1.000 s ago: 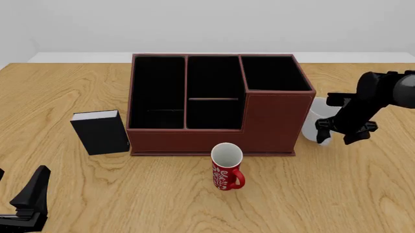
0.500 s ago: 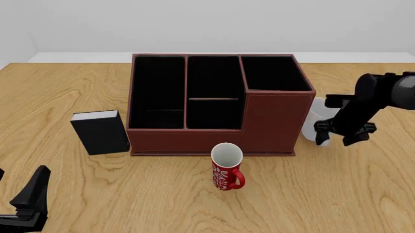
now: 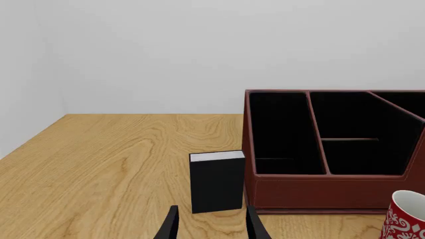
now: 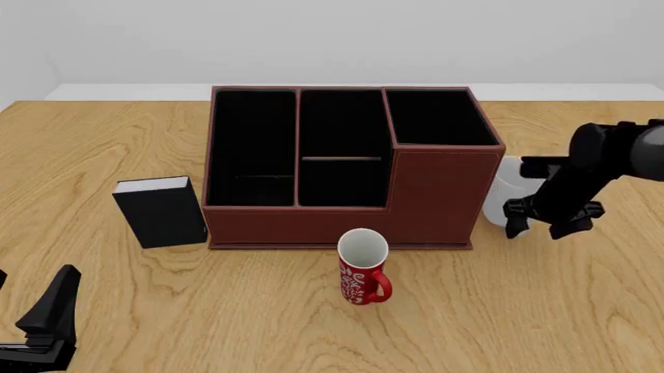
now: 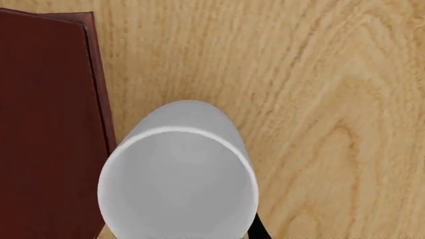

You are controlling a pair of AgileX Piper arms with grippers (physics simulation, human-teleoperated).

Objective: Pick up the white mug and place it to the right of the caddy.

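The white mug [image 4: 501, 186] stands upright on the table close against the right end of the caddy [image 4: 436, 194]. My right gripper [image 4: 546, 218] reaches down over it from the right with a finger on either side, open around the mug. In the right wrist view the white mug [image 5: 179, 174] fills the lower middle, next to the caddy [image 5: 47, 124] wall; one dark fingertip [image 5: 258, 230] shows against the mug's side, the other is hidden. My left gripper [image 3: 211, 230] rests open and holds nothing at the front left corner of the table.
A red patterned mug [image 4: 363, 272] stands just in front of the caddy's front wall. A small black book-like box [image 4: 161, 210] stands to the left of the caddy. The left gripper [image 4: 47, 322] sits low by the front edge.
The right gripper has shifted slightly down; the white mug has stayed in place. The left arm has not moved.
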